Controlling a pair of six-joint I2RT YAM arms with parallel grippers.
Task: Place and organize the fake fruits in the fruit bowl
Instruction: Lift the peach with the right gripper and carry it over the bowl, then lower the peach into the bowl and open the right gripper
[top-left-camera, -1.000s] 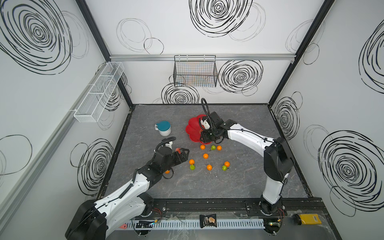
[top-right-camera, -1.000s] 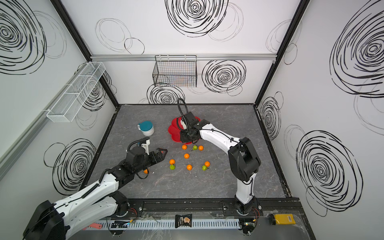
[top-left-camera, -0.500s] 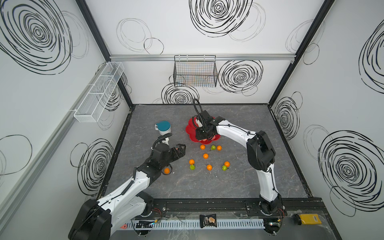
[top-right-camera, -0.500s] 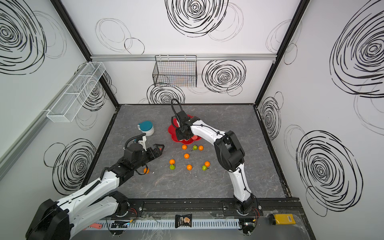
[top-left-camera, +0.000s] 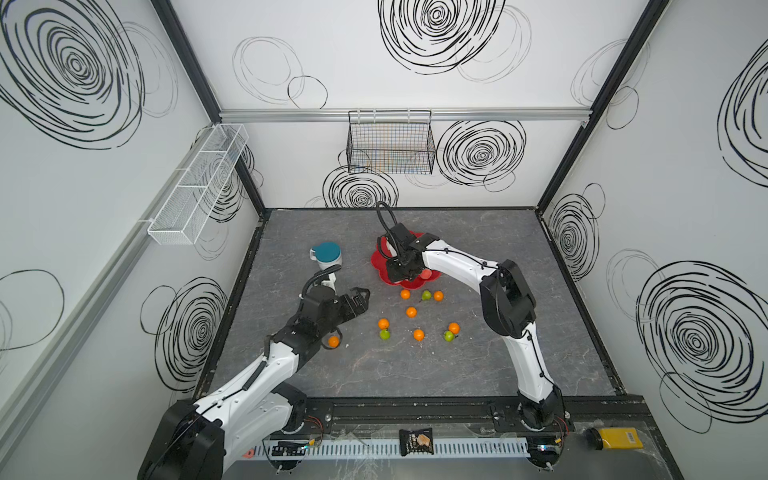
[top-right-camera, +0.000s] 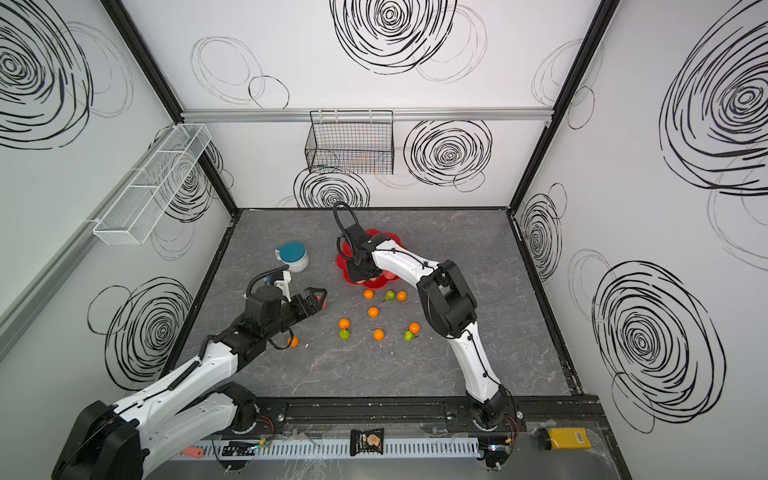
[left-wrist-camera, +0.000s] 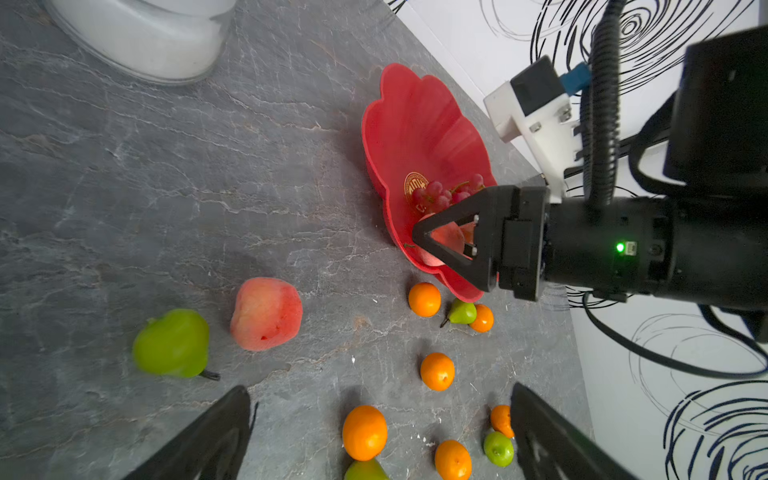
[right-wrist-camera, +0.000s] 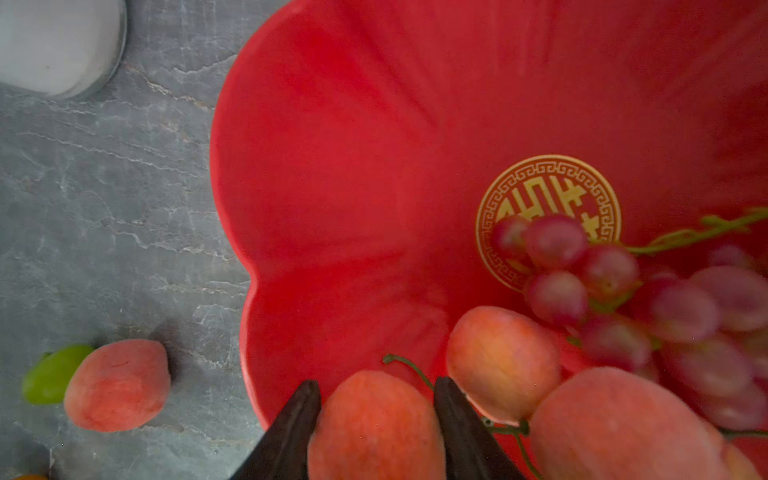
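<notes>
Surface (top-left-camera: 374, 365) w/ loose peach (left-wrist-camera: 266, 313) just ahead of wide-spread left tool (left-wrist-camera: 380, 390); right tool (right-wrist-camera: 377, 381) astride second peach (right-wrist-camera: 374, 432) in bowl (right-wrist-camera: 353, 166), grip unclear.

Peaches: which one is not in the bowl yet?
The peach lying on the table beside the green pear; the others sit inside the red bowl, one between the fingers of the right gripper.
</notes>
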